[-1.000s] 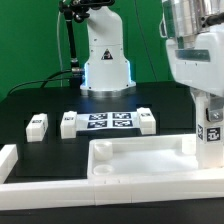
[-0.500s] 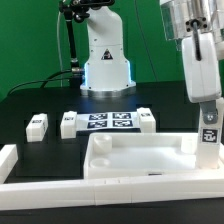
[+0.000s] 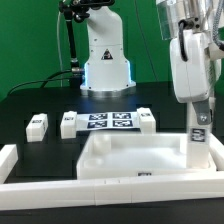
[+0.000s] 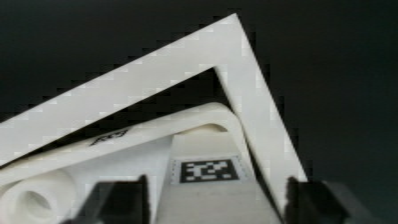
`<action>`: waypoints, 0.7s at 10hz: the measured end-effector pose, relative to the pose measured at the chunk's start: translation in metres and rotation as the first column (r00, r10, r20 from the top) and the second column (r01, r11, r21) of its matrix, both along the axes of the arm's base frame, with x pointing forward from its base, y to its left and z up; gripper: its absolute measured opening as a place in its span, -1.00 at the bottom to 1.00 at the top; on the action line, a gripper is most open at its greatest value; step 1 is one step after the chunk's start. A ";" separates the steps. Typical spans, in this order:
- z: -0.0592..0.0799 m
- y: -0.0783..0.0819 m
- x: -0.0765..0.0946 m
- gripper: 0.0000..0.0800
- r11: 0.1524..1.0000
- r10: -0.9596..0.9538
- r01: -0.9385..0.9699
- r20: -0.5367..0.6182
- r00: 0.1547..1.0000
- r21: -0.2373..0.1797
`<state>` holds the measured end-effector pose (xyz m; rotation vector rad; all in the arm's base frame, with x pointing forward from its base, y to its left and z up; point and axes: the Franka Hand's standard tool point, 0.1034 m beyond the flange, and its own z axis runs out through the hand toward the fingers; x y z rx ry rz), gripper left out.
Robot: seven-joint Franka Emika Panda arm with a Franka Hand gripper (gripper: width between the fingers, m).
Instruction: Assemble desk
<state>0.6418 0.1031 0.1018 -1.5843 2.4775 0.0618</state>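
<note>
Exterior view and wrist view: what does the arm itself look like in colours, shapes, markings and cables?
The arm is glossy white with rounded casings and a grey section near its top. Its base is white, bears a small triangular mark and glows blue at the foot. Black cables run beside it. The end effector has two dark fingers.

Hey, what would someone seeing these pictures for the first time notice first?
The big white arm on the exterior view's right stands out, its gripper holding a tagged leg upright at that end of the white tray-like tabletop. Behind that, the marker board lies flat, with a loose leg off toward the exterior view's left.
</note>
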 end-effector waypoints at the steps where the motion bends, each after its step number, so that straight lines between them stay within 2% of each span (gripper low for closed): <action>1: 0.001 0.000 0.000 0.31 1.000 0.003 -0.003 0.001 1.000 0.000; 2: 0.009 0.004 0.002 0.31 1.000 0.026 -0.026 0.016 1.000 0.002; 3: 0.024 0.007 0.003 0.55 0.999 0.041 -0.041 0.036 0.999 0.009; 5: 0.057 0.017 0.005 0.61 0.997 0.064 -0.066 0.070 0.996 0.030; 6: 0.064 0.016 0.005 0.62 0.996 0.076 -0.079 0.076 0.994 0.033; 7: 0.062 0.016 0.005 0.62 0.996 0.076 -0.079 0.076 0.994 0.031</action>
